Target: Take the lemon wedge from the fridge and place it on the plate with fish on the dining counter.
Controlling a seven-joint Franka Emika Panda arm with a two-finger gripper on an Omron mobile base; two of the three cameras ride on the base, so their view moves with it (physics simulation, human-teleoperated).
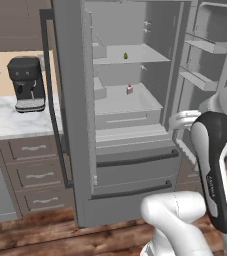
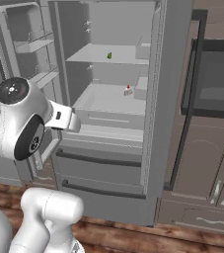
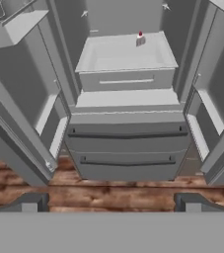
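The fridge stands with both upper doors swung wide open. The lemon wedge, tiny and yellow-green, lies on the upper shelf toward its middle, and the right base view has the lemon wedge there too. My gripper hangs in front of the fridge, well back from the shelves and lower than the wedge. It is open with nothing between its fingertips. The hand view looks at the lower shelf and drawers. The plate with fish and the dining counter are out of view.
A small red-topped item stands on the lower shelf. The left door and right door with bins flank the opening. A coffee machine sits on a marble worktop at left. Dark wall ovens stand at right.
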